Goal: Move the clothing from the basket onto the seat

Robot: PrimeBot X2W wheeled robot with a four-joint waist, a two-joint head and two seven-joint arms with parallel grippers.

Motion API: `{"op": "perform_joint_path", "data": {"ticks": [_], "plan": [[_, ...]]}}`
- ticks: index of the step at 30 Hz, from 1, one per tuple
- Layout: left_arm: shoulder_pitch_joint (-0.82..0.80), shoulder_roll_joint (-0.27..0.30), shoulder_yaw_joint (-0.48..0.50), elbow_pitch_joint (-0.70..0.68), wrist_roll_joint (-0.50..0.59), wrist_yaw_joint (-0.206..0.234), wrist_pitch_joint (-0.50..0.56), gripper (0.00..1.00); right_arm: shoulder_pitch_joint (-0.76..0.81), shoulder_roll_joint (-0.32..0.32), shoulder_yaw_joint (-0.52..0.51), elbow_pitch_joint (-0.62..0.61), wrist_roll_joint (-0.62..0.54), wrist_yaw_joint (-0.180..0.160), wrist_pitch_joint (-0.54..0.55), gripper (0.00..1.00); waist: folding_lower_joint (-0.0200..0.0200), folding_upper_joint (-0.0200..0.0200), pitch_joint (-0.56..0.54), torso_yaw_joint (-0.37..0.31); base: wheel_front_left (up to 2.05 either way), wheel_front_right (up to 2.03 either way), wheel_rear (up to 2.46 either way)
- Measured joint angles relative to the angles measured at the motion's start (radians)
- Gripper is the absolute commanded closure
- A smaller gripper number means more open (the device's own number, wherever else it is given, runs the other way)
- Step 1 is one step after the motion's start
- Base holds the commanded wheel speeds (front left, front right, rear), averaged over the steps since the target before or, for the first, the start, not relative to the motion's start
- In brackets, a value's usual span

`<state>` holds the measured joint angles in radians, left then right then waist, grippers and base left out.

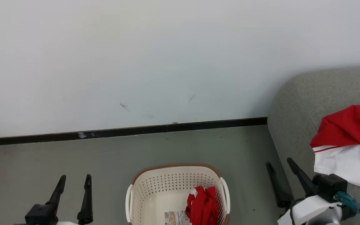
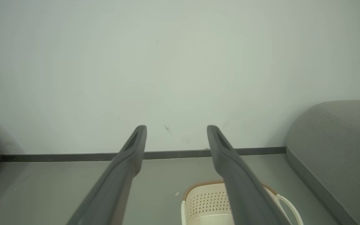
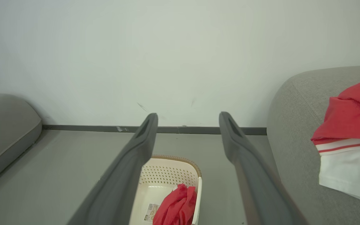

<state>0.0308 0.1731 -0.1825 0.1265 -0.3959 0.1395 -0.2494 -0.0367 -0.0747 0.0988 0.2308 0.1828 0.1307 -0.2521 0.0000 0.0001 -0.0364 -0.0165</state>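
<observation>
The cream basket (image 1: 155,190) with its brown rim stands on the floor at the bottom centre; a crumpled red garment (image 1: 202,206) lies in its right side beside the floor label. A second red and white garment (image 1: 348,140) lies on the grey seat (image 1: 292,109) at the right, its white panel hanging over the edge. My left gripper (image 1: 75,178) is open to the left of the basket, empty. My right gripper (image 1: 280,163) is open between the basket and the seat, empty. From the right wrist I see the basket (image 3: 170,172), the red garment (image 3: 177,206) in it, and the seat garment (image 3: 348,125).
A white wall with a black skirting strip (image 1: 120,132) runs behind the basket over grey floor. Another grey cushion (image 3: 5,125) lies at the far left in the right wrist view. The basket (image 2: 208,203) and the seat (image 2: 339,140) also appear from the left wrist.
</observation>
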Motion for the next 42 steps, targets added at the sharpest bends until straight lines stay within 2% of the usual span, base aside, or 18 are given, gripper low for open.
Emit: {"op": "perform_joint_path", "data": {"ticks": [28, 42], "plan": [[0.005, 0.003, 0.011, -0.030, 0.000, -0.003, 0.000, 0.00, 0.080, 0.026, -0.014, -0.133, -0.044, 0.000, 0.016, 0.00, 0.0000, 0.0000, 0.021, -0.018, 0.00, 0.00, 0.00], [-0.007, 0.034, -0.039, -0.024, 0.029, -0.038, 0.015, 0.00, 0.080, 0.030, -0.022, -0.178, -0.054, 0.000, 0.028, 0.00, 0.0000, 0.0000, 0.075, -0.024, 0.00, 0.00, 0.00]]}}
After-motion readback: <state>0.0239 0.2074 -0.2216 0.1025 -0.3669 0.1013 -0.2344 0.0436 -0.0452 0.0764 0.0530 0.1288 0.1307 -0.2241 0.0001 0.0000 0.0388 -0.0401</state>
